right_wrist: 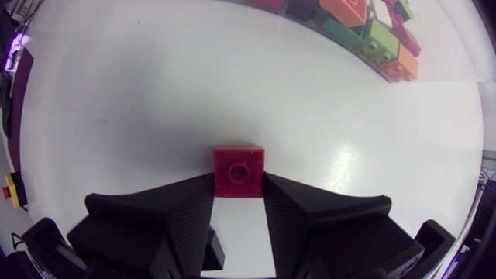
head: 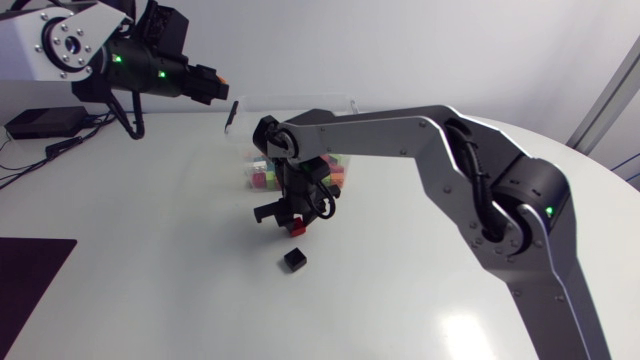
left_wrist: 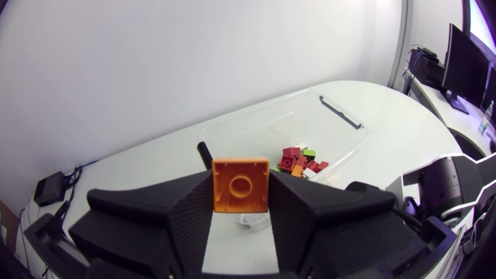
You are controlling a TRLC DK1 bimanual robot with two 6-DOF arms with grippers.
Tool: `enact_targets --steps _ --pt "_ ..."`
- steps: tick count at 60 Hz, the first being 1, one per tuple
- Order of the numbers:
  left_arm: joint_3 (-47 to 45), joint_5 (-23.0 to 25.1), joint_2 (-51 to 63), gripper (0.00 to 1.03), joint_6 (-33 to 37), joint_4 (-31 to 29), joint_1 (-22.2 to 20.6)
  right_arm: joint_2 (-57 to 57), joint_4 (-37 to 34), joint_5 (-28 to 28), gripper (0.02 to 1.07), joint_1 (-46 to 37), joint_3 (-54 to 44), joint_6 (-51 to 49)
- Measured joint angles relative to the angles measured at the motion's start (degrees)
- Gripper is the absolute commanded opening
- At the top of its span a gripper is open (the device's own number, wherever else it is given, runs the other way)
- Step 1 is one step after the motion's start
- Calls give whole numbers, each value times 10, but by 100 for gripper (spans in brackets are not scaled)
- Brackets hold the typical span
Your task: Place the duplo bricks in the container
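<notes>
Two bricks are held at once, one in each pincer. The right gripper has its wedge fingers drawn in against both flanks of a red duplo brick, clamped hollow underside up at the very tips, low over the white table. Whether that brick touches the tabletop cannot be told. Ahead of it, well apart, lies the clear container with a heap of red, orange and green bricks inside.

The left gripper is raised near the container's far side, its fingers pressed on two sides of an orange duplo brick, whose hollow underside faces the wrist camera.

A small black brick lies loose on the table, just beside the right gripper, on the side away from the container.
</notes>
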Motion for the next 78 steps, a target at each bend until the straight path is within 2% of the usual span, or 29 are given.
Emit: enact_targets --steps 14,24,25,26,27,29,30,31,33,36,46,55,62,68,78 --pt "68 0 80 34 -29 11 -20 -107 22 0 35 -11 -95 -2" --pt "120 0 146 38 -49 26 -27 -208 30 0 35 -57 -134 -10" --pt "122 0 149 43 -49 28 -28 -214 30 0 34 -60 -135 -10" --pt "126 0 156 44 -53 29 -29 -223 31 0 34 -67 -137 -12" --pt "130 0 161 58 -54 29 -30 -227 31 -1 34 -71 -137 -14" --pt "136 0 170 68 -56 30 -32 -236 31 -1 34 -80 -137 -15" --pt "140 0 175 78 -56 30 -33 -240 31 -2 34 -84 -137 -16" --pt "143 0 179 83 -56 30 -33 -244 31 -3 34 -87 -137 -16" --pt "150 0 188 92 -57 31 -34 -253 31 -4 34 -97 -137 -18" --pt "154 0 197 98 -57 32 -36 -263 31 -5 34 -110 -136 -20" --pt "149 0 193 98 -55 29 -38 -276 30 -7 34 -143 -104 -33" --pt "92 -1 132 98 -7 -25 -58 -277 31 -16 34 -156 -56 -44" --pt "24 0 77 98 37 -54 -92 -276 57 -19 34 -164 -33 -46" --pt "-31 0 53 98 68 -77 -137 -276 79 -19 34 -167 -24 -45" --pt "-56 -6 63 96 90 -115 -188 -276 104 -20 34 -167 -18 -45"
